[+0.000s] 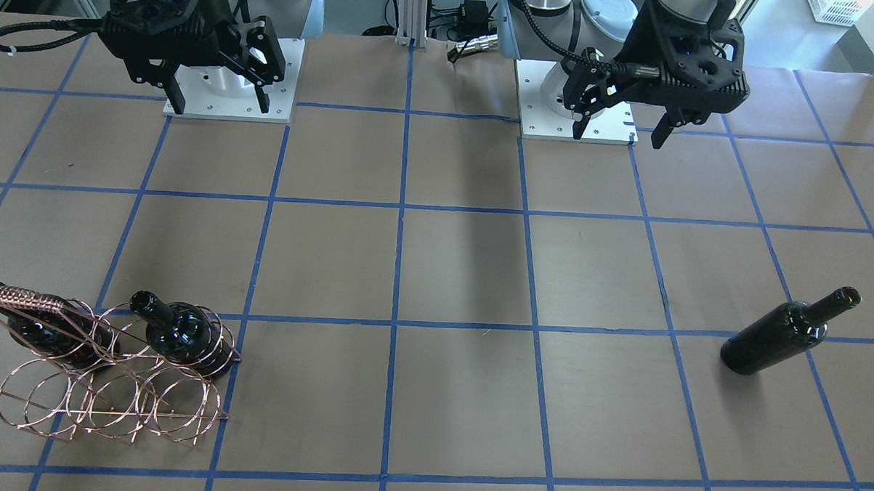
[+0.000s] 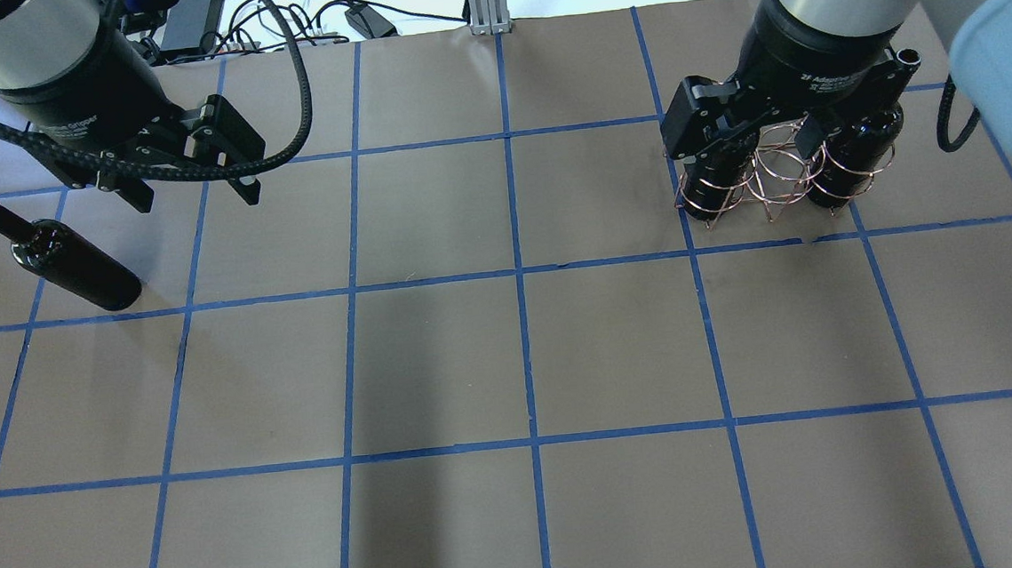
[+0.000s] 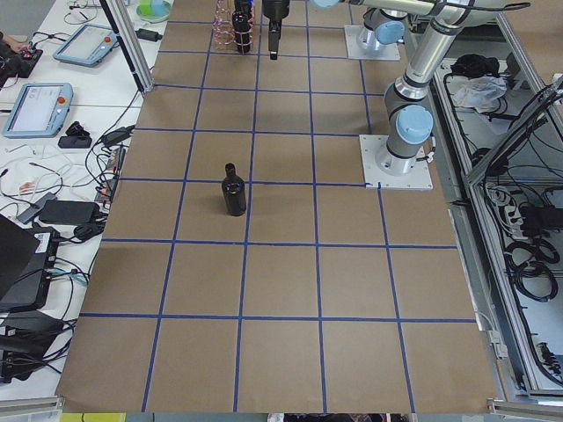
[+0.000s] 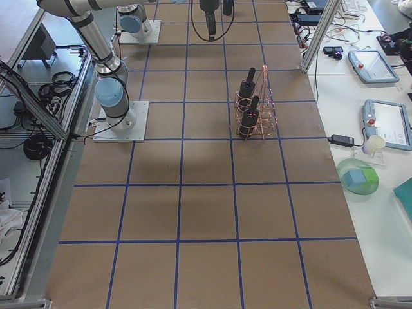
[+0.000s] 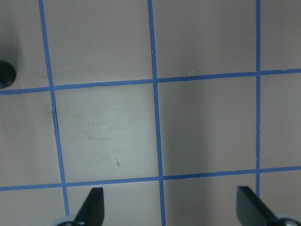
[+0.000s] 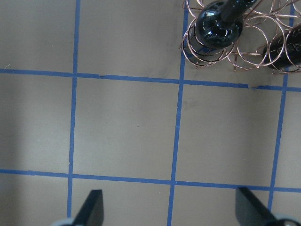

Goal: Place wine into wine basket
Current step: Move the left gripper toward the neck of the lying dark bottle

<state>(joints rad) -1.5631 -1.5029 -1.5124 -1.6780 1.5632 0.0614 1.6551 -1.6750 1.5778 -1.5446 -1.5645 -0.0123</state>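
Observation:
One dark wine bottle stands upright on the table on my left side, also in the overhead view and the exterior left view. My left gripper hangs open and empty above the table beside it, apart from it; its fingers frame bare table. The copper wire wine basket stands on my right side and holds two dark bottles at its ends; its middle hoops are empty. My right gripper is open and empty, high above the table beside the basket.
The table is brown with a blue tape grid. The two arm bases stand at the robot's edge. Cables and tablets lie on side tables beyond the table's ends.

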